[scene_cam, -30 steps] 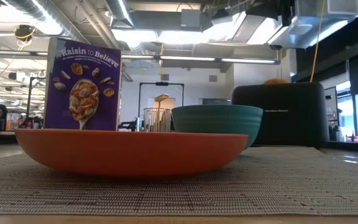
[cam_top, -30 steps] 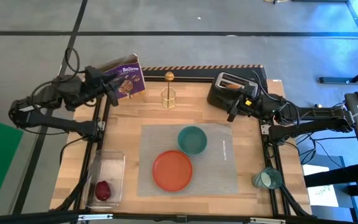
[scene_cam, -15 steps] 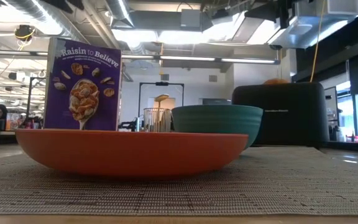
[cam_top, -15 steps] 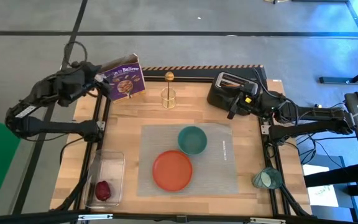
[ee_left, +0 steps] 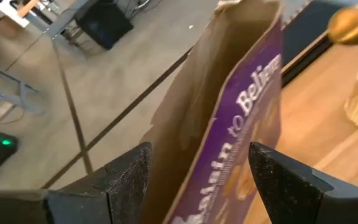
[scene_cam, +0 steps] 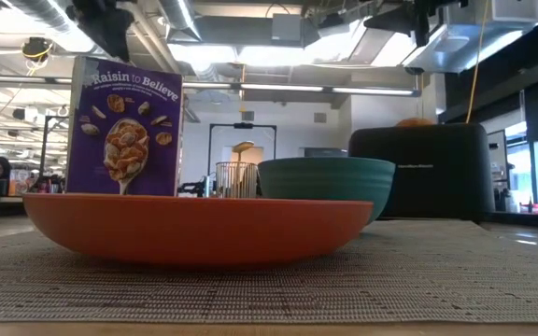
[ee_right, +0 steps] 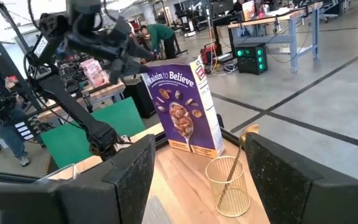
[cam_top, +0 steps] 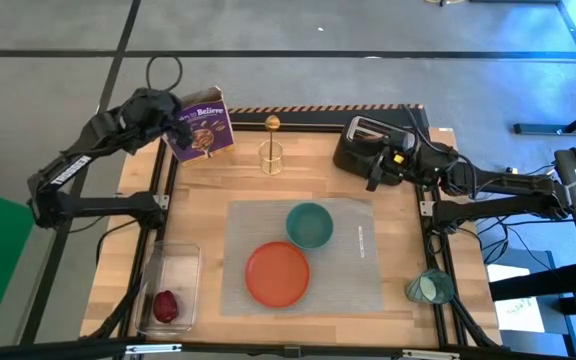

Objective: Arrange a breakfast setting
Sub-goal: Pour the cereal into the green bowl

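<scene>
Left claw: the left claw (cam_top: 175, 118) hangs at the top of the purple cardboard cereal box (cam_top: 201, 132), fingers (ee_left: 126, 180) apart on either side of the box's top edge, clamped on nothing.
Right claw: the right claw (cam_top: 380, 172) waits beside the black toaster (cam_top: 366, 146), fingers (ee_right: 135, 165) apart and empty.
Step in hand: probably a grip on the box top; square the fingers to the narrow panel and close low enough that the card does not fold.
Setting so far: the round orange plate (cam_top: 277, 272) and the smaller teal bowl (cam_top: 310, 224) sit touching on the grey rectangular woven placemat (cam_top: 358, 260).
Still outside: the small teal cup (cam_top: 430, 287) is on the tabletop near its right edge; the dark red fruit (cam_top: 167, 304) lies in the clear rectangular plastic tub (cam_top: 173, 267); the gold spoon (cam_top: 272, 124) stands in a gold wire holder (cam_top: 271, 160).
Edges: the box stands at the far left corner of the wooden tabletop (cam_top: 208, 190), close to the rim, so a sideways nudge could tip it off.
Open room: bare wood between box and placemat gives a free path; the wire holder just beside it is the one thing to steer round.
</scene>
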You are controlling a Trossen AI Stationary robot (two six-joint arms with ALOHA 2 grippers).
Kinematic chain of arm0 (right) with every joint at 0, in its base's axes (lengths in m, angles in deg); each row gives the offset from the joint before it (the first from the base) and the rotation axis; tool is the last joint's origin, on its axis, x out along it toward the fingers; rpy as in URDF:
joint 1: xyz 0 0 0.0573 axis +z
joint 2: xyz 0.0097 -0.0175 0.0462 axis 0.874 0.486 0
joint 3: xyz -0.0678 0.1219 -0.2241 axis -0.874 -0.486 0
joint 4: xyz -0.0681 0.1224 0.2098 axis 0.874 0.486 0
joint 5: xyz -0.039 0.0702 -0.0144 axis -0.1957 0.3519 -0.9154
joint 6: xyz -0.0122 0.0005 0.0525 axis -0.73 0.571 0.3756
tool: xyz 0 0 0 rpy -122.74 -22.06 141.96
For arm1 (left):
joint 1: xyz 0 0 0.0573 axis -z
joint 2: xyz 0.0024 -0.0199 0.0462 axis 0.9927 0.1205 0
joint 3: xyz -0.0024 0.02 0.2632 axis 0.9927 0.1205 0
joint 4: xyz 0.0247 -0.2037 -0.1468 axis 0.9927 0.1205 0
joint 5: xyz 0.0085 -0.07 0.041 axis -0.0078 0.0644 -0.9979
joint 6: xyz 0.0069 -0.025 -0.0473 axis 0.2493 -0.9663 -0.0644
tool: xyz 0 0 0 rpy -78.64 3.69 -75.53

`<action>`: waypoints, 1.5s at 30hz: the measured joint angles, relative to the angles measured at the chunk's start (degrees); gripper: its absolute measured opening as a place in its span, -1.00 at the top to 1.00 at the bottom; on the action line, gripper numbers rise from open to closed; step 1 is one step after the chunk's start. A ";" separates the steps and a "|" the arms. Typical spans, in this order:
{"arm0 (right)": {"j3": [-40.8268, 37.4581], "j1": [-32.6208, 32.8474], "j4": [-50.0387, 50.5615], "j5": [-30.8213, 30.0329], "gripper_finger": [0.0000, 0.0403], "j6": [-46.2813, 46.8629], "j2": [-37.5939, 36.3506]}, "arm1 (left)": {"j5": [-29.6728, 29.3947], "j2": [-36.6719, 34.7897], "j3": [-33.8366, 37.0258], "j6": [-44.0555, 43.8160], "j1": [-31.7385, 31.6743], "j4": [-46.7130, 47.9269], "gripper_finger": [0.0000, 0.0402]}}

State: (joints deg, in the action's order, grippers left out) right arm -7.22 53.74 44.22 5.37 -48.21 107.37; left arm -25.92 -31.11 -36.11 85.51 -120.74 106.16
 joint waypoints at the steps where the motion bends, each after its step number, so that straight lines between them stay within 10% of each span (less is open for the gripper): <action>1: 0.00 0.00 0.73 0.01 -0.19 0.19 0.00 | 0.27 0.32 0.00 0.78 -0.59 0.02 -0.31; 14: -0.20 0.02 5.15 -0.06 -0.19 -0.13 0.54 | 7.23 6.30 0.02 8.66 -7.67 6.13 -0.25; 26: -0.22 0.02 5.33 0.42 -0.19 0.27 1.31 | 15.24 11.60 0.00 13.62 -9.84 7.97 0.88; 33: -0.22 0.02 5.13 0.40 -0.19 2.39 1.25 | 15.42 10.92 -0.45 13.06 -9.84 8.61 0.99; 45: -0.22 0.04 -4.85 1.48 -0.19 1.15 1.25 | 17.65 10.25 -25.48 12.27 -3.42 17.92 1.00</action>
State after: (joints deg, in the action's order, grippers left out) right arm -7.44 53.79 39.37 6.85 -47.06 108.62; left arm -8.28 -20.86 -61.59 97.78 -124.17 124.07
